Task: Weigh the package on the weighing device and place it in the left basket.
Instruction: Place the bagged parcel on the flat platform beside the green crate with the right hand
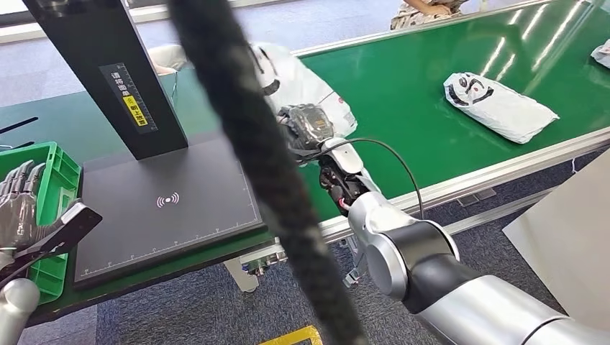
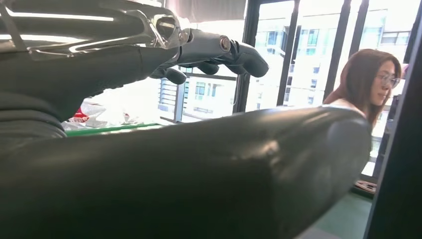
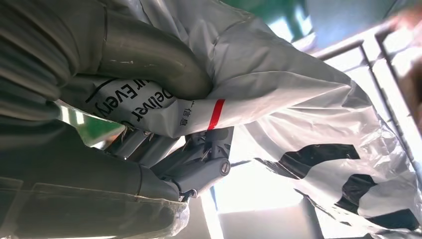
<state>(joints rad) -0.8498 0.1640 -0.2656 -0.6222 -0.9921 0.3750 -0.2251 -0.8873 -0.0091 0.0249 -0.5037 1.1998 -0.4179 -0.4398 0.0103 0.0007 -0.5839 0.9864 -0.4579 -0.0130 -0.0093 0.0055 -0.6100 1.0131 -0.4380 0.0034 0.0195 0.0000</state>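
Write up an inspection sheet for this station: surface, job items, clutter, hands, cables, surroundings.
Surface: green conveyor belt with a metal edge rail; beside it the weighing device, a flat black plate with a black post, nothing on it.
Job's things: white package gripped over the belt, not yet on the plate; green basket at the plate's left.
Clutter: second white package further along the belt; another at the far right edge.
Hands: right hand holds the package; left hand near the basket, holding nothing.
Cables: thick black cable hanging across the head view; thin black cable at the right wrist.
Surroundings: blue-grey carpet, windows, a person nearby.
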